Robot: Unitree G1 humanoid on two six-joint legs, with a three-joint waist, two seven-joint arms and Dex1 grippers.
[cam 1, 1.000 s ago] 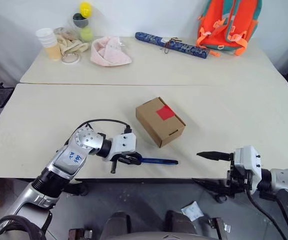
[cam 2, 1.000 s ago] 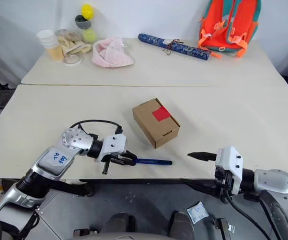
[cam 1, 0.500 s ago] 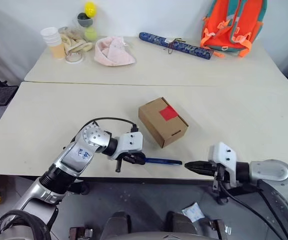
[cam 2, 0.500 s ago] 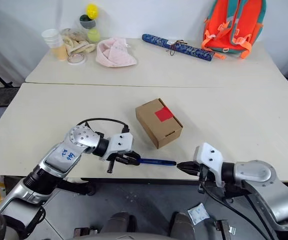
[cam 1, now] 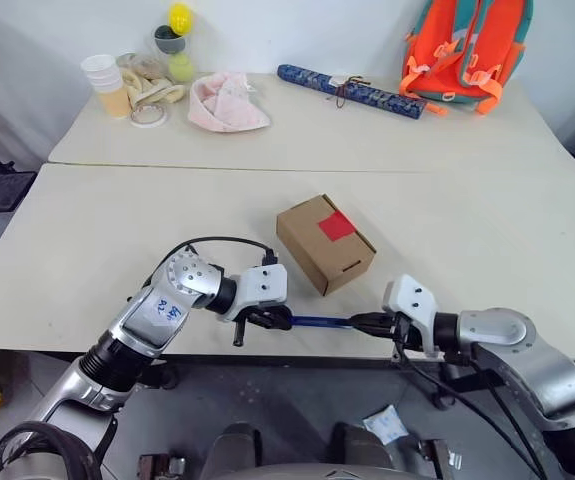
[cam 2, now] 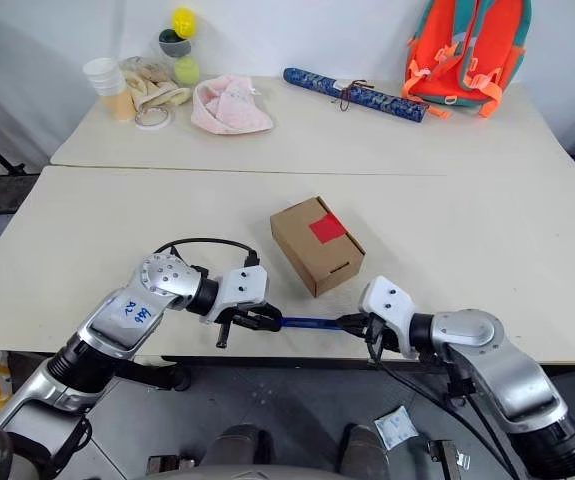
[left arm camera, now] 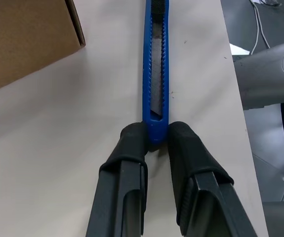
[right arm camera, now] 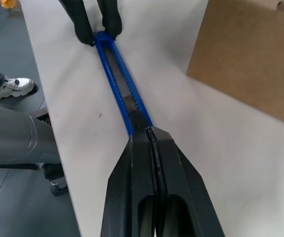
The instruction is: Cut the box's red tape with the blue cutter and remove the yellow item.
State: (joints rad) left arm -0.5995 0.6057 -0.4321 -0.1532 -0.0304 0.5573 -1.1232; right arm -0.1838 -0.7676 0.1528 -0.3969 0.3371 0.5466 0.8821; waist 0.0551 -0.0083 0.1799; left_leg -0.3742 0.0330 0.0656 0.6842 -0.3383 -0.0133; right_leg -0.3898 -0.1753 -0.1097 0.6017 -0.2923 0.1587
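Left gripper (left arm camera: 155, 140): I see it clamped on one end of the blue cutter (left arm camera: 155, 74).
Right gripper (right arm camera: 149, 134): closed at cutter's other end.
Box (cam 1: 325, 242): centre frame, red tape (cam 1: 336, 225) visible from head views.

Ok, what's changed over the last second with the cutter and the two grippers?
The right gripper swung in from off the table's edge, fingers shut, to the free end of the blue cutter. The left gripper still clamps the other end; box and red tape unmoved.

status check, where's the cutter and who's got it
Left end effector shut on cutter. Right end effector shut, tips at its far end. Box taped, nothing between.
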